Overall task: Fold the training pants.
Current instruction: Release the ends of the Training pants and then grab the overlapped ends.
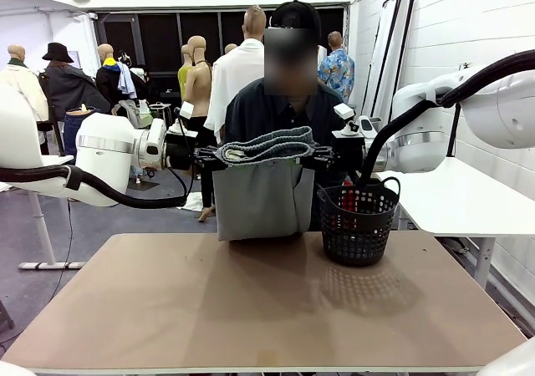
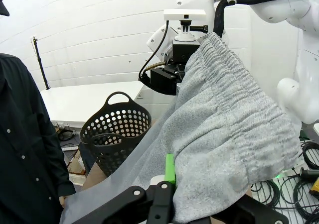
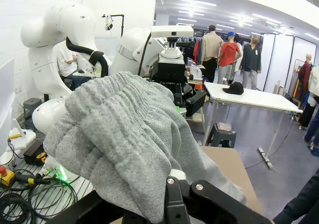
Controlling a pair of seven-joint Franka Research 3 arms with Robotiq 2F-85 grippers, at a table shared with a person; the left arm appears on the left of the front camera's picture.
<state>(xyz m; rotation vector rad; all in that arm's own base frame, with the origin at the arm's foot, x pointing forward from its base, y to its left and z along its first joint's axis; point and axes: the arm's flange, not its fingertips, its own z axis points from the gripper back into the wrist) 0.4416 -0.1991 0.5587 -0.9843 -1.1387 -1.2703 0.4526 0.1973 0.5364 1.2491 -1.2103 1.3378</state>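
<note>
The light grey training pants [image 1: 262,188] hang in the air above the far side of the table, stretched by the gathered waistband between both grippers. My left gripper [image 1: 206,154] is shut on the waistband's left end, and my right gripper [image 1: 322,153] is shut on its right end. In the left wrist view the grey fabric [image 2: 224,144] drapes over a green pad [image 2: 170,168], with the right arm's gripper [image 2: 172,79] holding the far end. In the right wrist view the bunched waistband [image 3: 124,134] covers the fingers, and the left arm's gripper [image 3: 172,77] is behind it.
A black mesh basket [image 1: 358,224] stands on the brown table [image 1: 251,309] at the far right, just beside the hanging pants. A person in a dark shirt [image 1: 276,109] stands right behind the pants at the far edge. A white side table [image 1: 451,196] is at right.
</note>
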